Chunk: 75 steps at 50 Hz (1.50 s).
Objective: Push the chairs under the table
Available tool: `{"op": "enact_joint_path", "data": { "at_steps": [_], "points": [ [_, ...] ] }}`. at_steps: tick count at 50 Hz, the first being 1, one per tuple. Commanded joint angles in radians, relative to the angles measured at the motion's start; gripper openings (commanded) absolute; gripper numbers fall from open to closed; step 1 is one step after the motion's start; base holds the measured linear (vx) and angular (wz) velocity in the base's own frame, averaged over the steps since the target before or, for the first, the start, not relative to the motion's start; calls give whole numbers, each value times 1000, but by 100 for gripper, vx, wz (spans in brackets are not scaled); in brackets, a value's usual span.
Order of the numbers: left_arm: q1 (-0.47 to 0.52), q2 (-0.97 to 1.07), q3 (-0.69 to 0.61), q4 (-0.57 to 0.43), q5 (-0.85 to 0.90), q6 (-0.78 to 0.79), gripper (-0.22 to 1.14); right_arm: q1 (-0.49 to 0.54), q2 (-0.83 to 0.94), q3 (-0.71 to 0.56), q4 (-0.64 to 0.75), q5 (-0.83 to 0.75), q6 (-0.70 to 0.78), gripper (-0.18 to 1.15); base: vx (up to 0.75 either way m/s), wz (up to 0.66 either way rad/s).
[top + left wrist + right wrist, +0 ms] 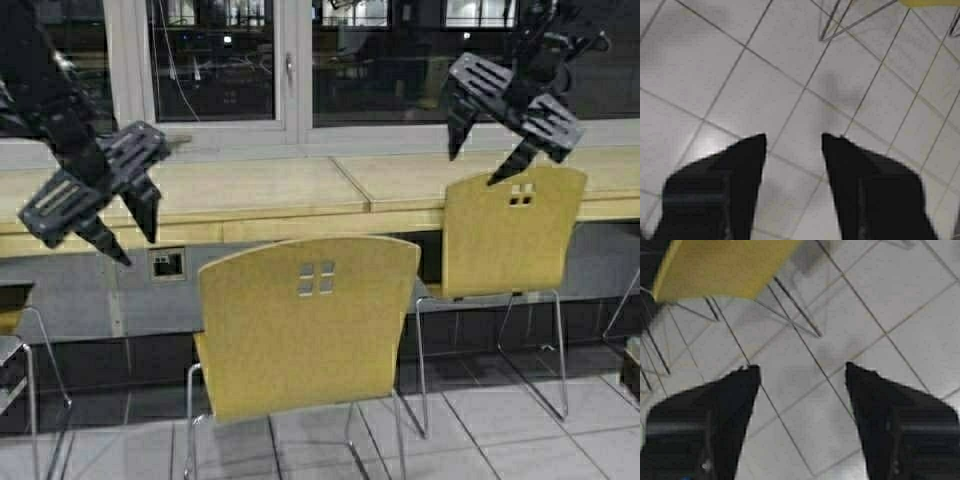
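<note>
From above, two chairs, near [308,335] and far [512,232], stand at the table [270,192], both grippers, left [125,235] and right [476,167], raised with fingers spread, holding nothing. The left wrist view adds floor tiles [765,60] and chair legs [840,25]. Both wrist views show part of a yellow chair [715,267].

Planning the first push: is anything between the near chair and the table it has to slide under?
Nothing visible. The near chair stands on open floor facing the table, with a grey wall panel at the back under the top. The far chair is off to its right. Both the left gripper and right gripper hang open above.
</note>
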Motion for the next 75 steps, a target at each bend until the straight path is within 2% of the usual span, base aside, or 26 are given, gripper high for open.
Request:
{"op": "enact_joint_path", "data": {
  "at_steps": [1,12,24,34,44,58,75],
  "points": [
    [-18,14,-34,-51,-12,-9,78,-2,6,-15,20,-20,-3,89,34,-1],
    [-46,55,-60,-77,-3,-18,82,-2,38,-5,40,-17,25,89,34,-1],
    [-87,114,-161,-97,52,-34,100,-2,58,6,41,-15,26,89,30,3],
    [-138,178,-193,-212,14,-91,100,14,84,6,83,-15,44,89,26,10],
    [-155,244,-221,-256,-21,-118,100,23,117,-2,155,-20,49,89,22,8],
    [-229,267,-224,-339,-63,-215,100,69,146,6,362,-12,43,89,18,3],
    [-313,339,-245,-379,-72,-288,100,66,186,5,373,11,44,89,11,0]
  ]
}}
